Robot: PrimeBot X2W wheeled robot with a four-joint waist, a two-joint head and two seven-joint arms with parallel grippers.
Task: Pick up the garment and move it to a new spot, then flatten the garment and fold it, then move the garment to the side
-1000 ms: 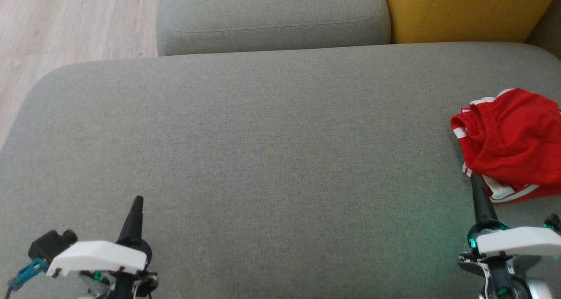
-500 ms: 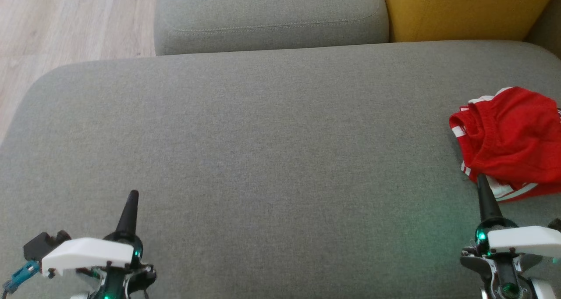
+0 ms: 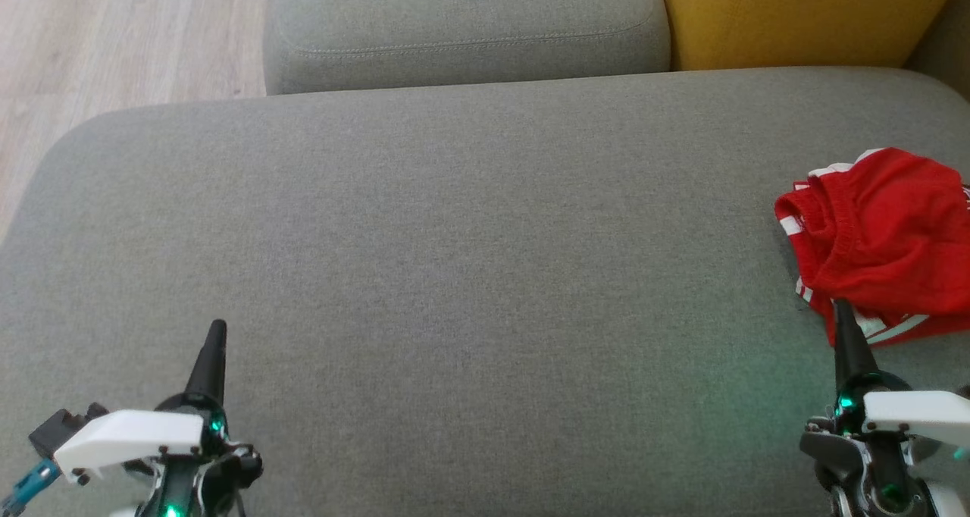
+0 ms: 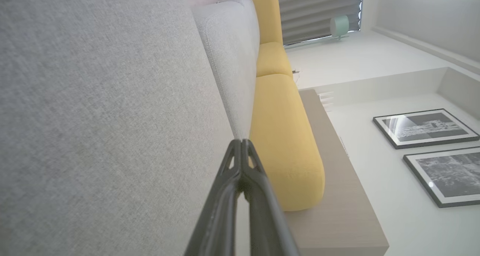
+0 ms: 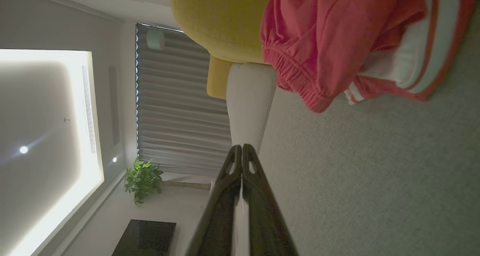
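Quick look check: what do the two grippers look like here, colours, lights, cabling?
Left gripper and right gripper match: two long black fingers tapering to a point, small cutouts near the tips, a white angular cover at the base, green lights glowing on dark hardware. The left also carries a black block with a teal connector on its outer side.

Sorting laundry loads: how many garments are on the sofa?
1: a crumpled red garment with white stripes, at the right end of the grey seat cushion, just ahead of the right gripper. The head view crops that edge, so others may be hidden.
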